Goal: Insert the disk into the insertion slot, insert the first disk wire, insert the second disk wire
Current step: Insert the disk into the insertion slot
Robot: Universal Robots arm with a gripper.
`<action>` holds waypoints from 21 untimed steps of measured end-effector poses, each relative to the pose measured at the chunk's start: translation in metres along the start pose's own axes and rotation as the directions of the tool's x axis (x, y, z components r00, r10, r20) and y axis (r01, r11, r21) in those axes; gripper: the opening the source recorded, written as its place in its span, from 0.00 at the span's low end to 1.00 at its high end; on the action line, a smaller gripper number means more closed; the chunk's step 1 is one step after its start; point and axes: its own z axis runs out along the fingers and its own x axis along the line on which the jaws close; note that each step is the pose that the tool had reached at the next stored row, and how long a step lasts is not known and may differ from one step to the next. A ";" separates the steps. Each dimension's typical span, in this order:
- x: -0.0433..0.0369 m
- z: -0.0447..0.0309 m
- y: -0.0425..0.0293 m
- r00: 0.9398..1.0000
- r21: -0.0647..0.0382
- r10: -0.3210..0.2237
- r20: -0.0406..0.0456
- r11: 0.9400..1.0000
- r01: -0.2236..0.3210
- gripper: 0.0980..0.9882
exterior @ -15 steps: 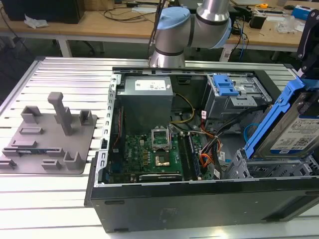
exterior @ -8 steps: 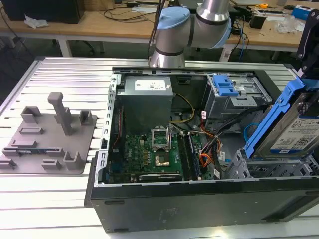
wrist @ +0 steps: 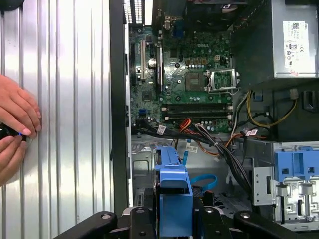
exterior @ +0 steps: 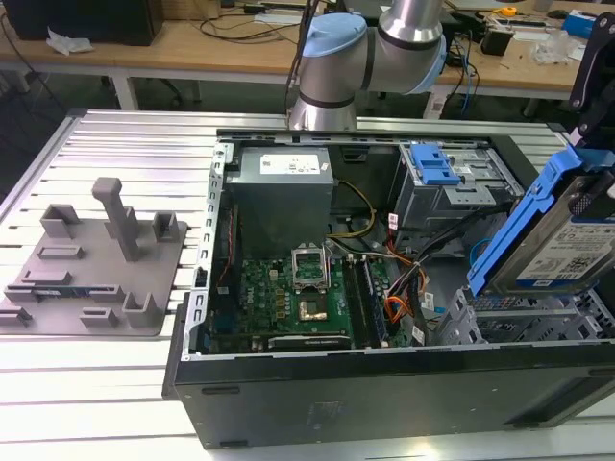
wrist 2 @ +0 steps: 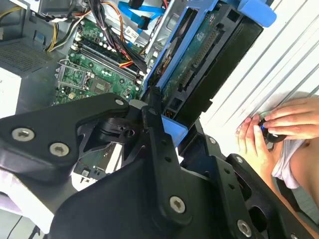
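Bright, even light from above, shadows soft. Bench (wrist 2: pixel 294 55) glares near white in the second wrist view. Computer case (exterior: pixel 384 394) interior shaded; black gripper (wrist: pixel 174 219) reads dark; mild sheen on the disk (exterior: pixel 567 248).

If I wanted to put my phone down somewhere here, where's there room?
The ribbed table is bare on the near and far sides of the grey fixture plate, at the exterior view's left. Inside the computer case it is crowded: motherboard, cables, drive cage, with the disk held above.
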 end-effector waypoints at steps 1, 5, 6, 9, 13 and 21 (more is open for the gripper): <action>0.0003 0.0001 0.0001 1.000 0.002 0.000 0.001 1.000 0.000 0.30; 0.0006 0.0000 0.0002 1.000 0.002 0.000 0.001 1.000 0.000 0.30; 0.0006 0.0000 0.0002 1.000 0.002 0.000 0.001 1.000 0.000 0.30; 0.0008 0.0003 0.0002 1.000 0.005 -0.001 0.001 1.000 0.001 0.30; 0.0007 0.0010 0.0001 1.000 0.014 -0.001 0.001 1.000 0.001 0.30; 0.0007 0.0013 0.0001 1.000 0.014 -0.001 0.001 1.000 0.001 0.30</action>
